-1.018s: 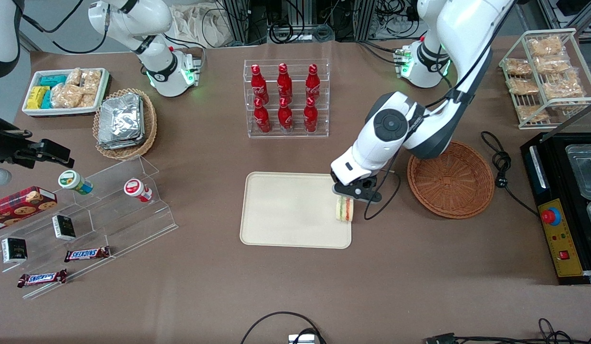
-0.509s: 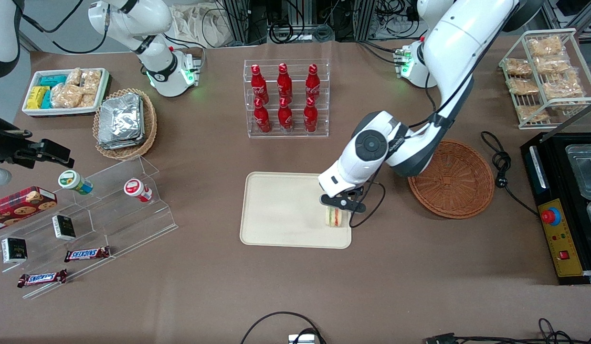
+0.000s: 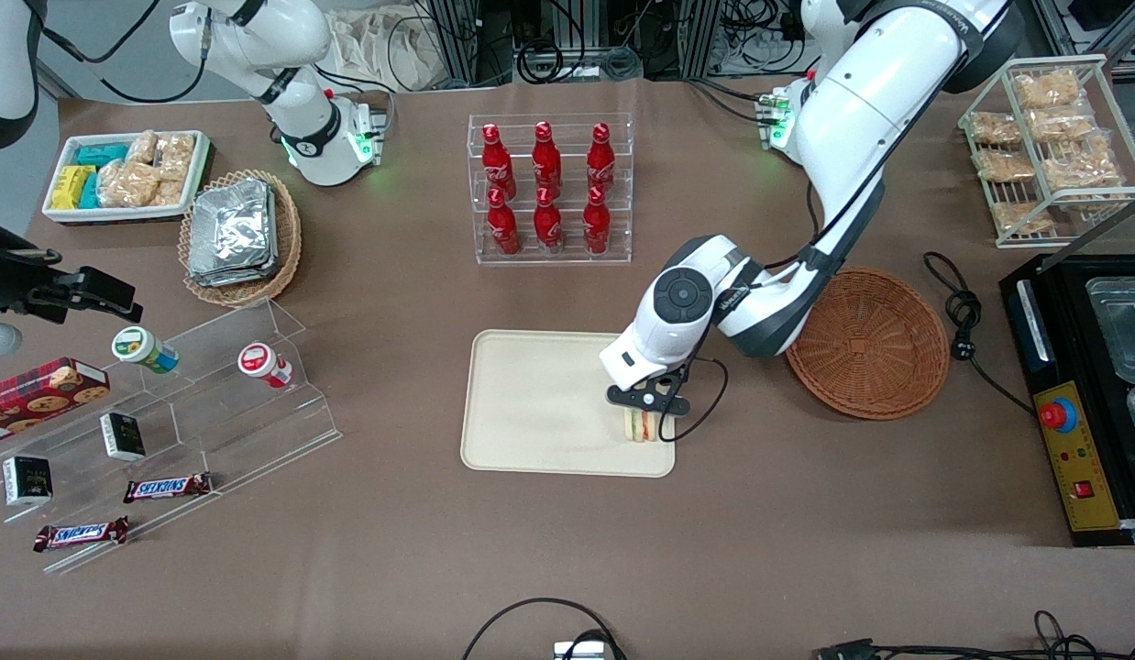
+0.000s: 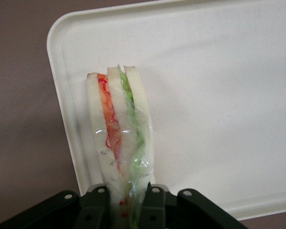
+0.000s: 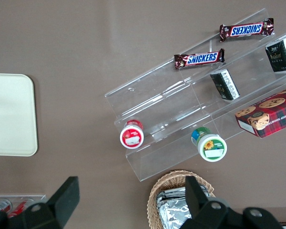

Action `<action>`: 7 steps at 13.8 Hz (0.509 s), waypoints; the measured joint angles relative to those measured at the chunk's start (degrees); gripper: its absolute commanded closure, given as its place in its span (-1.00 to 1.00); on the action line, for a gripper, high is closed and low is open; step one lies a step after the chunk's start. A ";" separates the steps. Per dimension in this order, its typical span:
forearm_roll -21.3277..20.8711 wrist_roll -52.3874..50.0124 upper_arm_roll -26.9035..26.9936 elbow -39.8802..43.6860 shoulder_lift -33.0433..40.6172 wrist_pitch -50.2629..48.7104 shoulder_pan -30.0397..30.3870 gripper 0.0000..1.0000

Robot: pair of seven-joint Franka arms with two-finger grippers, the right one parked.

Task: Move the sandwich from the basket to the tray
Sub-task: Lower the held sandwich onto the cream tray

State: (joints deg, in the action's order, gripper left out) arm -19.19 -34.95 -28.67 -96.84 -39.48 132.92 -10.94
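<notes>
I've got the gripper (image 3: 643, 414) low over the tray (image 3: 540, 403), just right of centre frame in the front view — jaws pinching the sandwich (image 3: 639, 425), which stands on edge inside the tray's rim at the corner nearest the basket (image 3: 866, 342). The wrist view shows the wrapped sandwich (image 4: 120, 138) clamped between both fingers (image 4: 96, 210), its layers upright over the tray (image 4: 219, 95) on the counter (image 3: 769, 513).

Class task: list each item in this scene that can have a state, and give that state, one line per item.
gripper: shut on the sandwich, low over the tray's corner nearest the basket
sandwich: wrapped in clear film, held on edge over the tray
tray: flat on the table, otherwise bare
basket: upright, nothing in it
cola bottles: capped, upright in their clear rack
</notes>
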 measured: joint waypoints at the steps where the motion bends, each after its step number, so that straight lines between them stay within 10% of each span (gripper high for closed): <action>1: 0.00 0.00 0.00 0.01 -0.20 0.03 0.00 0.63; 7: -0.03 -0.82 -0.02 0.07 -0.94 0.07 -1.81 0.30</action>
State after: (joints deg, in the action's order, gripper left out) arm -19.22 -35.77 -28.69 -96.77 -40.41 132.99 -12.75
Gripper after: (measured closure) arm 0.789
